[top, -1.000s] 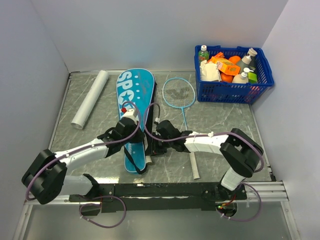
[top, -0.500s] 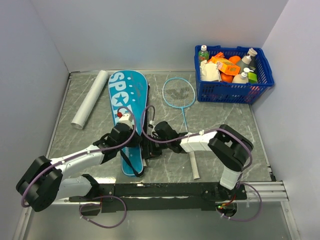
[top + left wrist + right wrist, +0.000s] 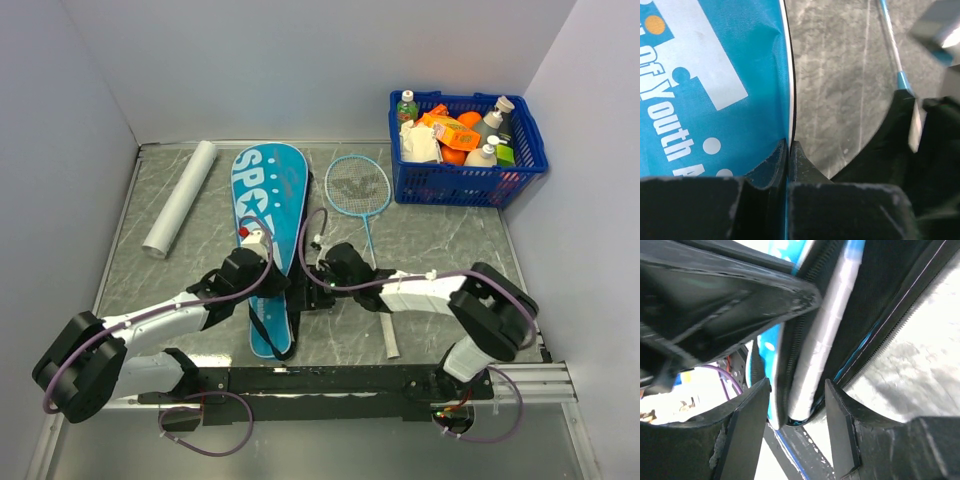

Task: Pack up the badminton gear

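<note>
The teal bag [image 3: 262, 180] lies lengthwise left of the middle, its zip side open toward the right arm. My left gripper [image 3: 272, 284] is shut on the bag's white-piped edge [image 3: 788, 115], about halfway down the bag. In the right wrist view the white handle [image 3: 829, 335] of one racket lies inside the open bag, between the zip teeth. My right gripper [image 3: 797, 405] is open around that handle, with a gap on each side; in the top view the right gripper [image 3: 308, 290] is at the bag's right edge. The other light-blue racket [image 3: 357, 185] lies flat on the table, with its white grip [image 3: 387, 330] toward the near edge.
A white rolled tube [image 3: 180, 197] lies left of the bag. A blue plastic basket [image 3: 465, 187] of bottles and groceries stands in the back right corner. Walls close the table on three sides. The arms' rail runs along the near edge.
The bag's head swung left, then back to the right with my left gripper holding it. My right gripper's jaws have spread wider around the handle.
</note>
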Robot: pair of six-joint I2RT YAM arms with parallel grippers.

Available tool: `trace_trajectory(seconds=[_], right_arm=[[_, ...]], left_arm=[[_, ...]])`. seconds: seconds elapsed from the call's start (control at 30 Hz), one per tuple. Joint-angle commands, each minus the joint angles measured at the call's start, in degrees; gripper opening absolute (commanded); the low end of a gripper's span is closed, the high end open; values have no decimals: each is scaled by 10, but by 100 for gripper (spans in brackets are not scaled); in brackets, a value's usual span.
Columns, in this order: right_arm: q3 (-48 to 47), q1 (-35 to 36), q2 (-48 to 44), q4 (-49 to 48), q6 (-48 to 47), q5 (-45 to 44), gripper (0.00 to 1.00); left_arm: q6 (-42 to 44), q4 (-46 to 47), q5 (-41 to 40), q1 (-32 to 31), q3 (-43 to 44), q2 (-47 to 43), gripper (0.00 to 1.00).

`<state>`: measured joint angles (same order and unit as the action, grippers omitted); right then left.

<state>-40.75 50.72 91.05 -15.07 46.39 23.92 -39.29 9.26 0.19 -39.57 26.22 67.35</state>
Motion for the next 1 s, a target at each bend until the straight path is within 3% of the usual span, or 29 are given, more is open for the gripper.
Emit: trace_trajectory(seconds=[0.0,0.17,0.27,0.97], right_arm=[[28,-3,-52,-16,-2,-48,49],[40,-2,-56,-22,8,-55,25],[47,-3,-57,-20,10,-65,21],[69,5,24,-148,57,6,29]], left_arm=[[-12,55,45,-9,-1,1,1],[-10,59,49,-9,6,5,1],[-7,59,51,-9,8,6,1],[-4,62,44,-9,8,0,1]])
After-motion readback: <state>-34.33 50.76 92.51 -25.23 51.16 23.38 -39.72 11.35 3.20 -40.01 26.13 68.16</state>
